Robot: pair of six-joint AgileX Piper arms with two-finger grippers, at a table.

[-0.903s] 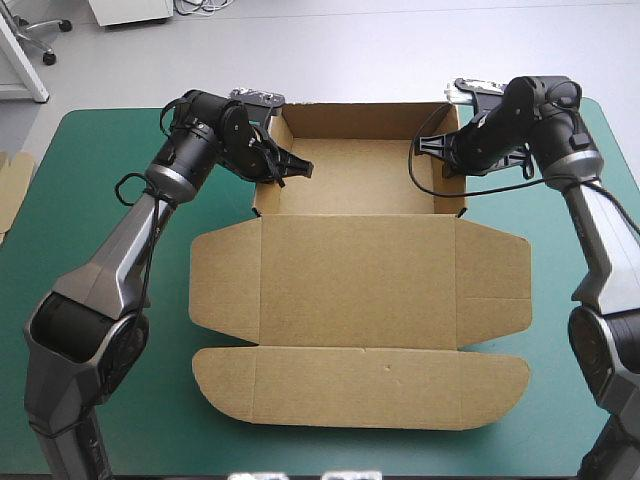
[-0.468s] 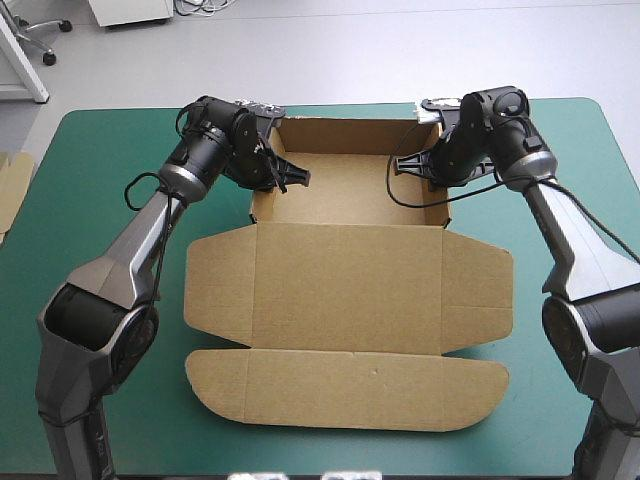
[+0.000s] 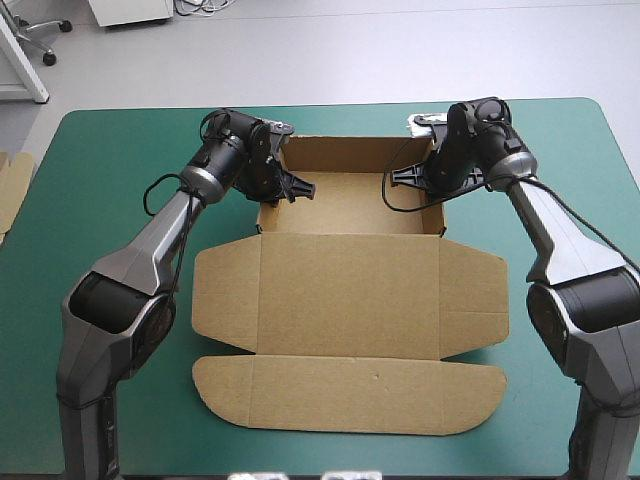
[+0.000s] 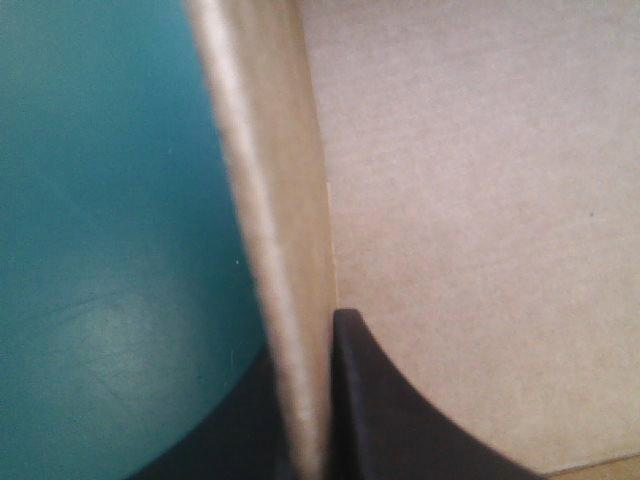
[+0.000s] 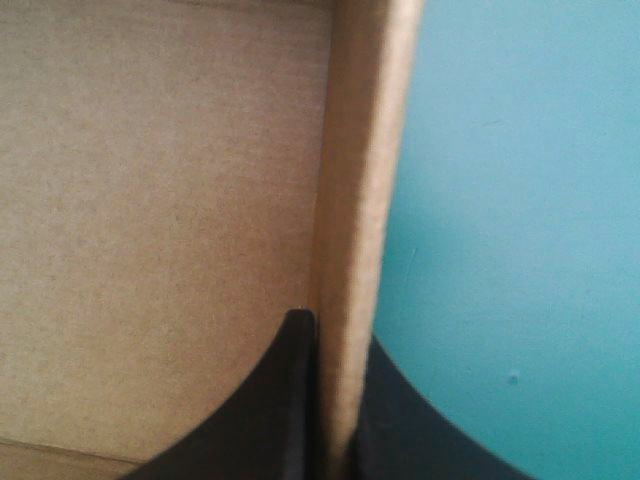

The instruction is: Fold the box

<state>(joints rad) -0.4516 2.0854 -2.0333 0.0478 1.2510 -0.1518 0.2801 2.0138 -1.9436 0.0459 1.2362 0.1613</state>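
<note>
The brown box lies in the middle of the teal-green table, its tray part at the far side with the back and side walls raised. The lid panel and its long rounded flap lie flat toward the near edge. My left gripper is shut on the tray's left wall, one black finger inside the tray and the other outside. The right gripper is shut on the right wall in the same way, with a finger on the inner side.
An edge of more brown board shows at the table's left edge. Bare teal-green cover lies to both sides of the box and along the near edge.
Both grippers have moved down with the side walls in them. The tray looks narrower and its back wall sits nearer than before.
</note>
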